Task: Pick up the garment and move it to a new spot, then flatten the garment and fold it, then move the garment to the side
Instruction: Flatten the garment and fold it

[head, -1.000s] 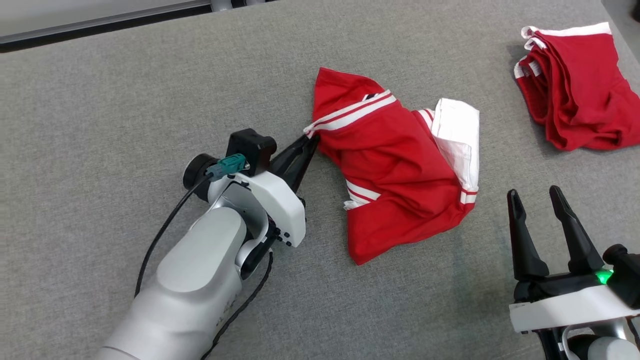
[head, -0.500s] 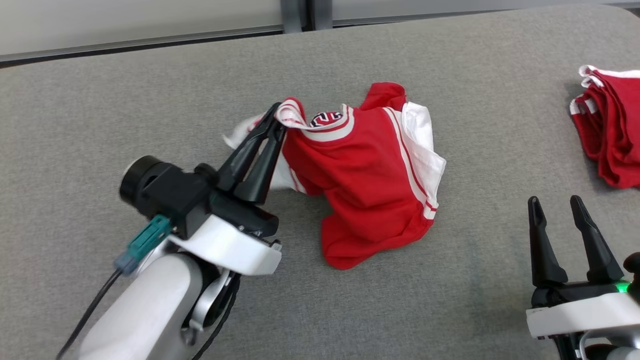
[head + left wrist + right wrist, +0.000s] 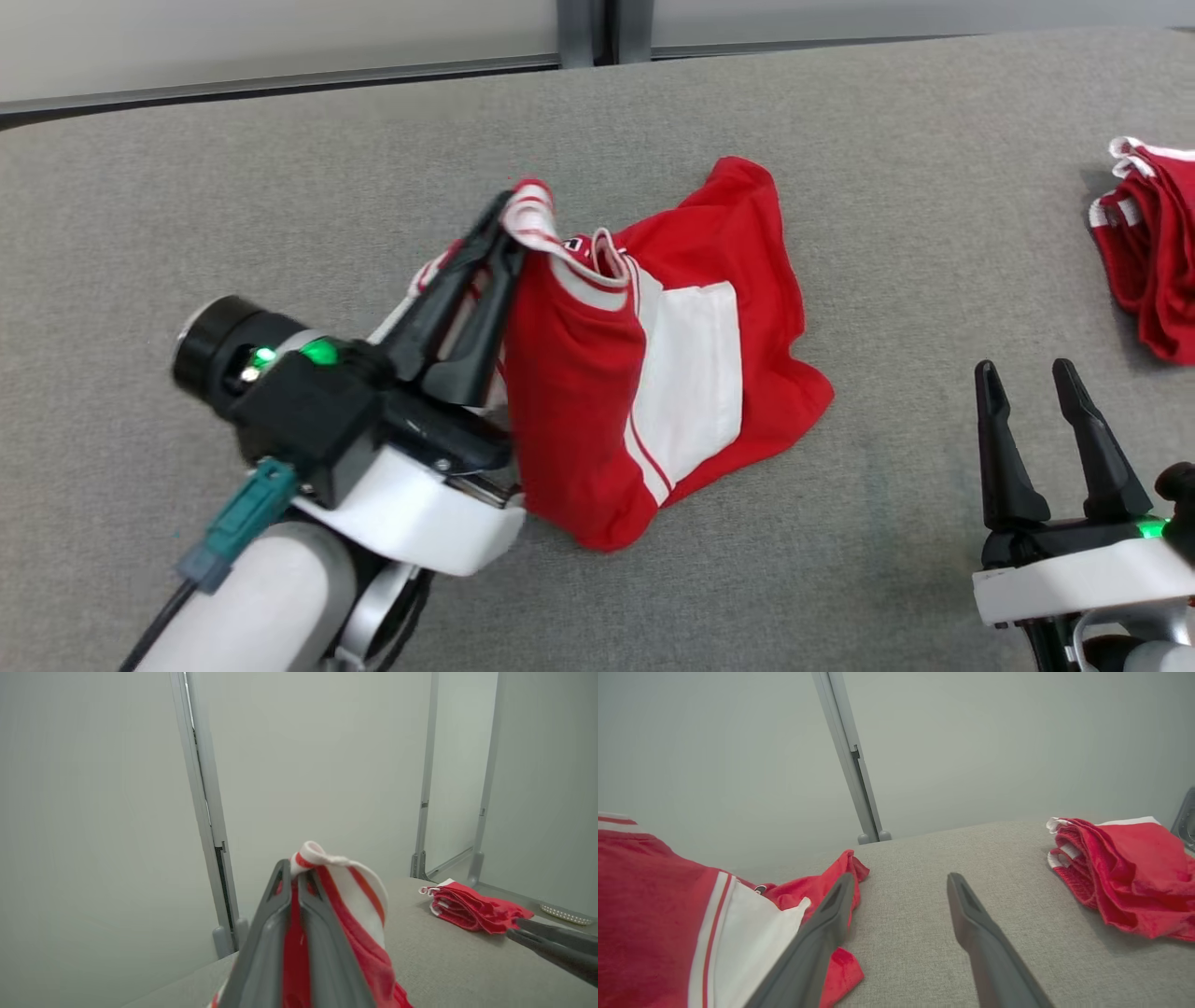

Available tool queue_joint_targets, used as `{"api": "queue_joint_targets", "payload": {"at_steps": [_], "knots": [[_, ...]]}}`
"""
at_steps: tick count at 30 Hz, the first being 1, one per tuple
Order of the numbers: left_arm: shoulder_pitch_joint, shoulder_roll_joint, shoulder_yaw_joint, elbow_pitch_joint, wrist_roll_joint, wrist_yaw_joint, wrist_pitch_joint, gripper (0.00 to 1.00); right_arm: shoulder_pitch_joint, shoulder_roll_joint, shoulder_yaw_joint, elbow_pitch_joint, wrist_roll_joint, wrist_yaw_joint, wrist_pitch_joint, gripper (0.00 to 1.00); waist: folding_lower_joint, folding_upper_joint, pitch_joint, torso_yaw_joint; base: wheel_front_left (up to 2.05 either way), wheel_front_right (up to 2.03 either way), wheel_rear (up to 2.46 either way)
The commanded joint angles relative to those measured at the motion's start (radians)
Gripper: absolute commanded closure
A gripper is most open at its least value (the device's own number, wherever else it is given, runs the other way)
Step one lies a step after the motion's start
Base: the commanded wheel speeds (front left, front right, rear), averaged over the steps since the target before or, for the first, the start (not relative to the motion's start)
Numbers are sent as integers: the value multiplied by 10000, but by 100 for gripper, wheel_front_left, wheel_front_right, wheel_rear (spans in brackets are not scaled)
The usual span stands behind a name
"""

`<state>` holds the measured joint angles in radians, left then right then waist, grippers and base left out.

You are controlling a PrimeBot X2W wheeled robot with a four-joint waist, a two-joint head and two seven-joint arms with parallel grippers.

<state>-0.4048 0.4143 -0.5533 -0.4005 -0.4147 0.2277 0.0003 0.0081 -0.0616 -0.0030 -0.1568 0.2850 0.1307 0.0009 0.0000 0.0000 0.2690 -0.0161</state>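
Observation:
A red garment [image 3: 579, 411] with white panels and striped trim hangs from its collar edge over the grey table [image 3: 187, 205]; its lower part rests crumpled on the surface. My left gripper [image 3: 504, 219] is shut on the striped trim at the garment's top left, lifted off the table. In the left wrist view the trim [image 3: 345, 877] bunches above the closed fingers [image 3: 266, 933]. My right gripper [image 3: 1024, 378] stands open at the lower right, well clear of the cloth. In the right wrist view the garment [image 3: 654, 905] lies left of the open fingers [image 3: 971, 924].
A second red garment [image 3: 1148, 261] with white trim lies folded in a heap at the table's right edge, also in the right wrist view [image 3: 1125, 877]. A pale wall with a grey post [image 3: 583, 28] runs behind the table's far edge.
My left gripper has lifted the garment by its trim and drawn it up and to the left; the cloth now hangs and shows a white panel. The head camera has also shifted. The right gripper has moved a little.

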Motion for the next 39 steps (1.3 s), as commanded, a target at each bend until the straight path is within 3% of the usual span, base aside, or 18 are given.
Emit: {"api": "queue_joint_targets", "payload": {"at_steps": [1, 2, 3, 7, 14, 15, 16, 21, 27, 33, 36, 39], "knots": [[-424, -224, -263, 266, -11, -257, 27, 100, -81, -16, 13, 28, 44, 0, -22, 0, 0, 0, 179, -351, 0, 0, 0], [-613, -443, -496, 437, -74, -447, 0, 100, -81, -9, 12, 65, 73, 0, -26, 0, 0, 0, 240, -484, 0, 0, 0], [-1026, -876, -1114, 971, -34, -902, 28, 100, -98, 11, -1, 117, 140, 0, -121, 0, 0, 0, 333, -726, 0, 0, 0], [-1595, -1937, -2453, 2142, -106, -1796, -7, 100, -112, 44, 69, 290, 224, 0, -202, 0, 0, 0, 465, -1183, 0, 0, 0], [-1433, -2617, -3288, 4692, -656, -2616, -31, 100, -194, 84, 147, 534, 407, 0, -358, 0, 0, 0, 420, -1641, 0, 0, 0], [-1397, -2650, -3296, 4982, -735, -2659, -124, 40, -199, 88, 171, 561, 420, 0, -390, 0, 0, 0, 404, -1660, 0, 0, 0], [-1345, -2666, -3337, 5212, -779, -2731, -235, 0, -195, 93, 179, 584, 436, 0, -437, 0, 0, 0, 381, -1660, 0, 0, 0], [-1052, -2615, -3248, 5342, -1029, -2956, -1000, 0, -129, 97, 85, 578, 390, 0, -547, 0, 0, 0, 233, -1304, 0, 0, 0], [-544, -2099, -2523, 4665, -932, -2185, -1774, 0, -219, 74, 61, 417, 64, 0, -439, 0, 0, 0, 16, -842, 0, 0, 0], [322, -1243, -757, 4242, -1152, -574, -2302, 0, -220, -114, 87, 157, -286, 0, -233, 0, 0, 0, -184, -235, 0, 0, 0], [768, -849, 223, 4244, -1290, 2, -2499, 0, -134, -206, 84, 33, -402, 0, -89, 0, 0, 0, -327, 63, 0, 0, 0], [1332, -588, 1025, 4333, -1490, 305, -2585, 0, 6, -309, 102, -55, -512, 0, 63, 0, 0, 0, -523, 352, 0, 0, 0]]}}
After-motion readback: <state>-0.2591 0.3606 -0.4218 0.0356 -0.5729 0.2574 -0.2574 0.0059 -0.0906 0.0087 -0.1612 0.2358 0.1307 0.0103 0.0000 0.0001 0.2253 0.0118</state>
